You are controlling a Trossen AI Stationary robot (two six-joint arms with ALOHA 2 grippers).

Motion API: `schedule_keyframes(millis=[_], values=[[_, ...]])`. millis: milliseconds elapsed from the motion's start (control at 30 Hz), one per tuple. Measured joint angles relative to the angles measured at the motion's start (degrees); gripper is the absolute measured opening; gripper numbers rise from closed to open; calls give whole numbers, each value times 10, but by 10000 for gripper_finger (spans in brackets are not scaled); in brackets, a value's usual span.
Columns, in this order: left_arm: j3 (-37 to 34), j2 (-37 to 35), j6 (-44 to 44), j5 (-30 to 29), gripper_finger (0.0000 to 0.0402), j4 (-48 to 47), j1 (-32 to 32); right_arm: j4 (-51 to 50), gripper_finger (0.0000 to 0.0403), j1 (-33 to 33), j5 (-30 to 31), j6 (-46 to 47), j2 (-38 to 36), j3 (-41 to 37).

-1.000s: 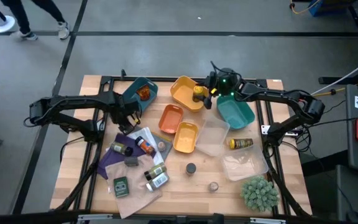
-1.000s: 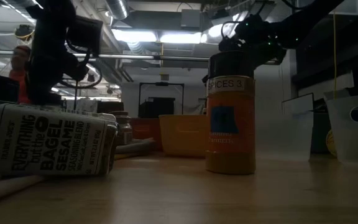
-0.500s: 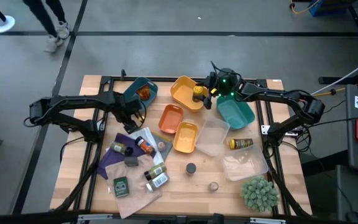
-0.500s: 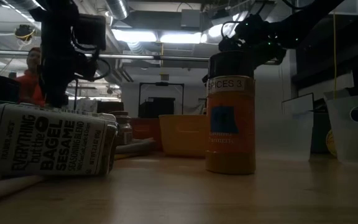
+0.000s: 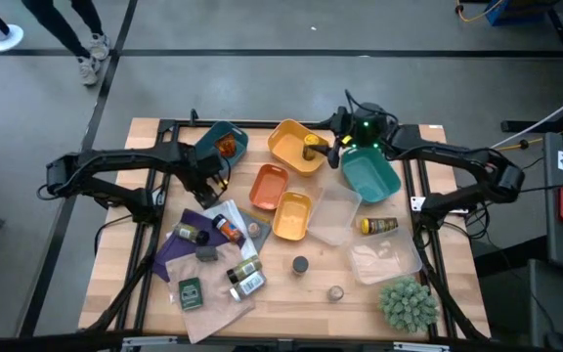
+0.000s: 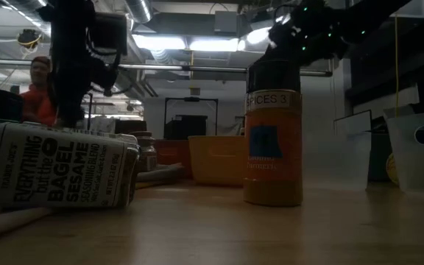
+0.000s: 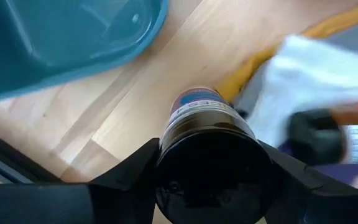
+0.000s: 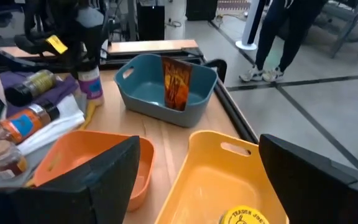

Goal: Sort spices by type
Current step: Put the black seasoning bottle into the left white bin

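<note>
Right gripper [image 5: 332,149] pulled back from yellow tray [image 5: 291,147]; jaws apart.

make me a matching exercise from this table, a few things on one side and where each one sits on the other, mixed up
Things:
1. yellow-lidded jar
2. orange packet
3. left end effector
4. green plant

Places:
A. standing in the dark teal tray
B. near corner of the table, right arm's side
C. around a dark-lidded jar on the wood
D. in the yellow tray by the right end effector

Pairs: 1-D, 2-A, 3-C, 4-B
</note>
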Motion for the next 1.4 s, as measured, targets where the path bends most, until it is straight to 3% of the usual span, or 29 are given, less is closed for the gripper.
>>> schedule_keyframes(millis=[267, 567, 867, 1100, 1400], values=[[124, 0, 22, 23, 196, -36, 0, -90, 326, 0, 0, 0, -61, 0], [157, 14, 37, 23, 196, 179, 0, -114, 326, 0, -73, 26, -79, 0], [157, 115, 86, 66, 200, 331, 0, -116, 326, 0, -77, 30, -79, 0], [196, 189, 122, 85, 201, 332, -10, -117, 326, 0, -78, 30, -79, 0], [274, 231, 147, 112, 202, 343, -62, -137, 326, 0, -78, 30, -79, 0]])
